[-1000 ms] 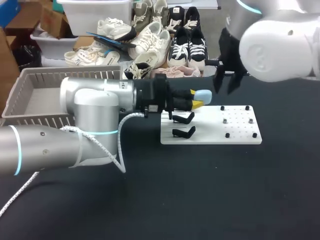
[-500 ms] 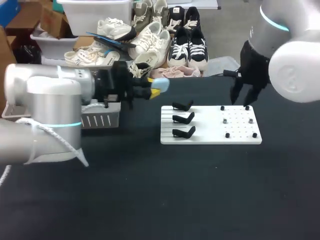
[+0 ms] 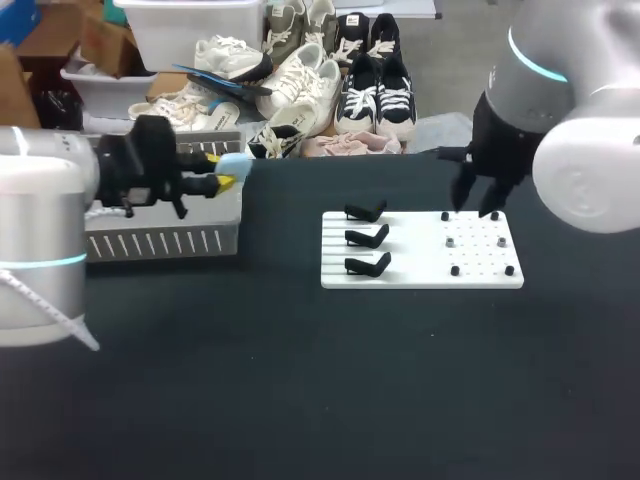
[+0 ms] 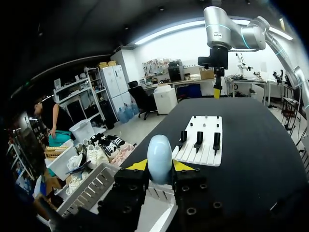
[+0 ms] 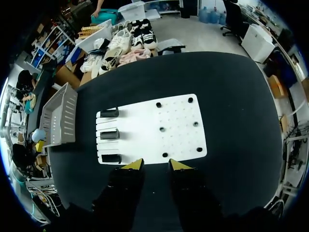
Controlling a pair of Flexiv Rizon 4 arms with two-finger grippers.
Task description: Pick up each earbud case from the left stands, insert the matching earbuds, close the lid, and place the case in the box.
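Left gripper (image 4: 160,166) is clamped on a pale blue earbud case (image 4: 160,155), one yellow tip against each side. In the head view the case is held in the air at the right end of the grey slatted box (image 3: 160,240). Three black stands (image 3: 366,238) sit in a column on the white board (image 3: 480,275). Right gripper (image 3: 476,205) hangs over the board's far edge, fingers slightly apart, gripping nothing

My left gripper (image 3: 222,170), clamped on the pale blue earbud case (image 3: 236,161), has swung from over the black stands (image 3: 366,238) across to the right edge of the grey basket (image 3: 160,243). My right gripper (image 3: 477,203) has come down from behind the white board (image 3: 420,270) to hang over its far edge.
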